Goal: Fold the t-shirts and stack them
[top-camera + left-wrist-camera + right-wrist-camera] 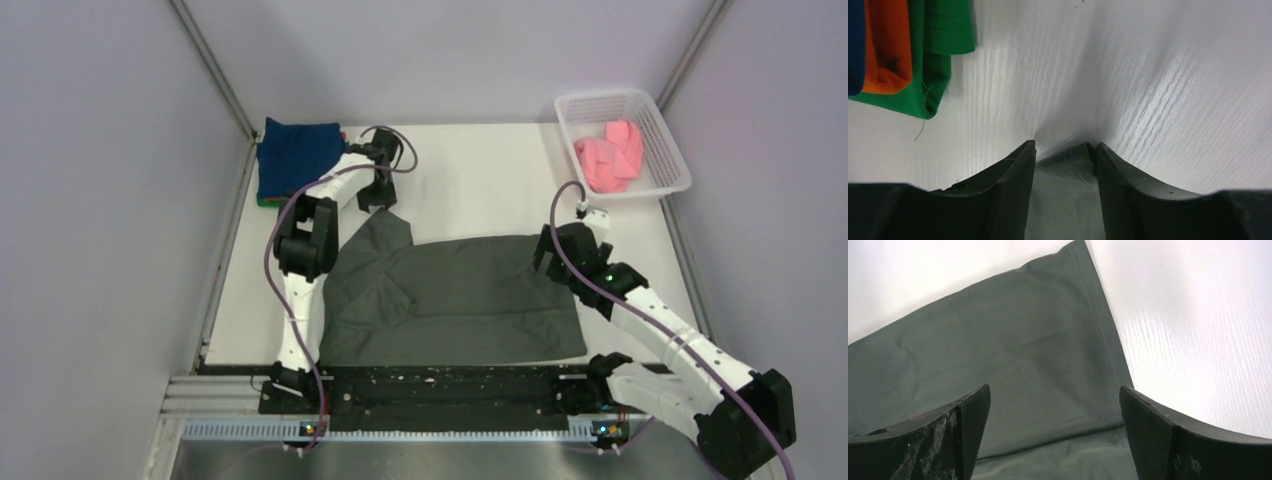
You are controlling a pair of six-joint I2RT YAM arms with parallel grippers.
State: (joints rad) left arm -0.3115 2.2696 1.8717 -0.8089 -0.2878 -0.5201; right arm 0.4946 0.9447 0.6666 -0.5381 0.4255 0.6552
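Note:
A dark charcoal grey t-shirt [455, 295] lies spread on the white table, partly folded at its left side. My left gripper [377, 196] is at the shirt's far left corner, closing on a stitched edge of the grey cloth [1068, 190]; the gripper [1065, 146] has its fingertips at the table. My right gripper [548, 255] is open over the shirt's right hem [1098, 330], jaws wide apart [1054, 392] with nothing between them. A folded stack with a navy shirt [297, 155] on top lies at the far left; orange [888, 50] and green [938, 45] shirts show beneath it.
A white mesh basket [620, 98] at the far right corner holds a pink shirt [612, 155]. Grey enclosure walls stand on the left, right and far sides. The black arm rail [440, 390] runs along the near edge.

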